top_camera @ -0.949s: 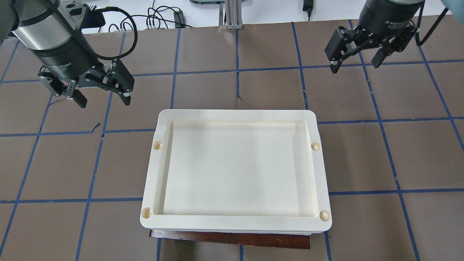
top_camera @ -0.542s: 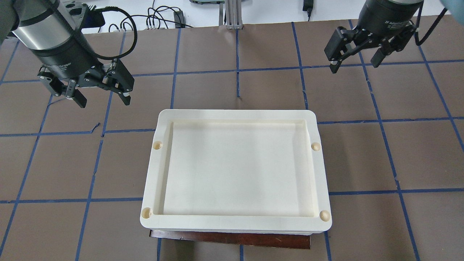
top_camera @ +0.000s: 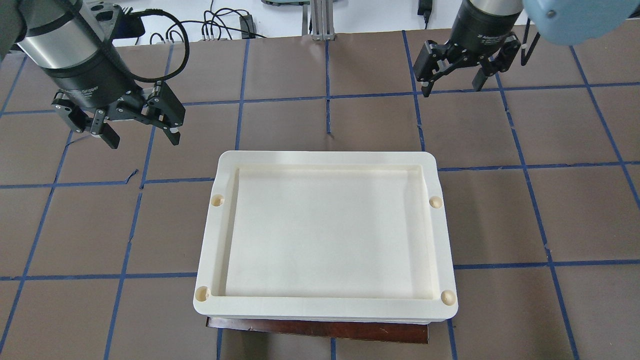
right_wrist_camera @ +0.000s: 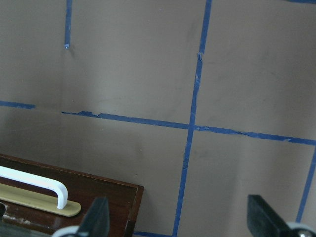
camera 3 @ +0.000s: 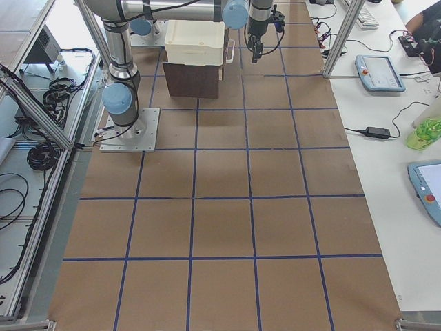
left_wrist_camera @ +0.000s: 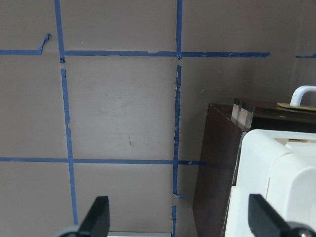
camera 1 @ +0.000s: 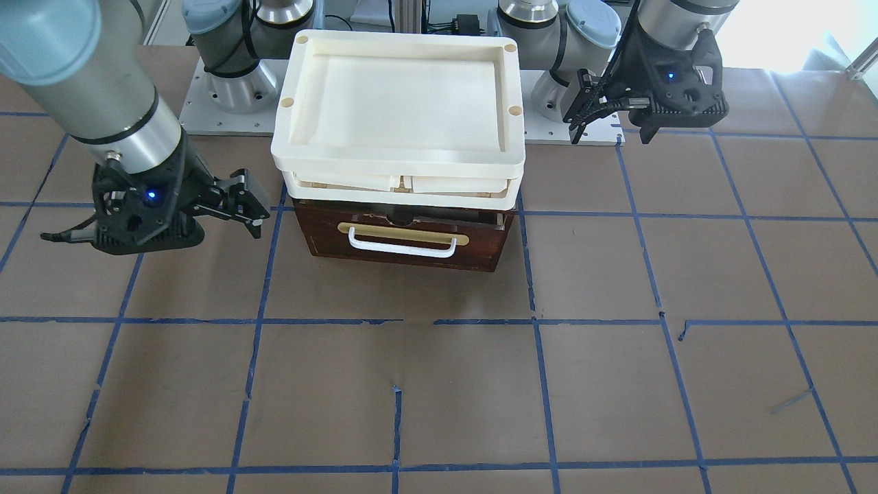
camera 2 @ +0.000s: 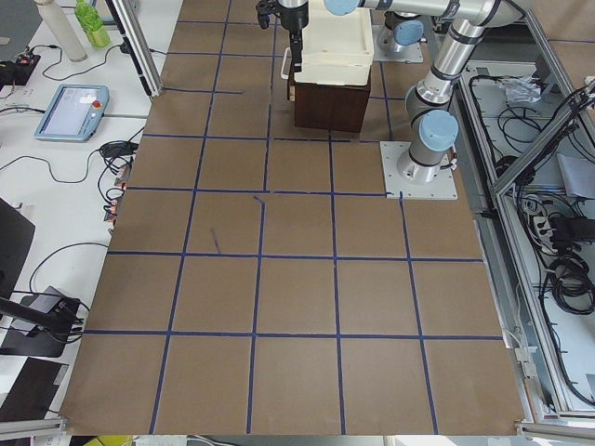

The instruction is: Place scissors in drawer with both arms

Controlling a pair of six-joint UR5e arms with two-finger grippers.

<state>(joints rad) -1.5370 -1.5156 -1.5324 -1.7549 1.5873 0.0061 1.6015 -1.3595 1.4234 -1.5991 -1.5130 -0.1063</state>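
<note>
Brown table [top_camera: 285,125] with its blue tape grid, and right in the middle of it sits the dark wooden drawer [camera 1: 480,255], white bar handle [camera 1: 402,247] and brass plate [camera 1: 411,237] facing away from the robot's base. Stacked on top of it are the cream trays [camera 1: 398,161], and from overhead the upper one covers nearly all of the wood, leaving only a dark strip at the near edge. Over on the robot's left, the left gripper [top_camera: 143,139] hovers above the table off the tray's far left corner, touching nothing, fingers spread wide with nothing between them. Its wrist camera looks down on the drawer's side and a corner of the trays. On the other side, the right gripper [top_camera: 452,89] hangs beyond the far right corner, well apart from the trays, jaws also wide apart and empty. Its wrist camera catches the end of the handle and the drawer's front corner. Where the scissors are, I cannot tell from any view.
</note>
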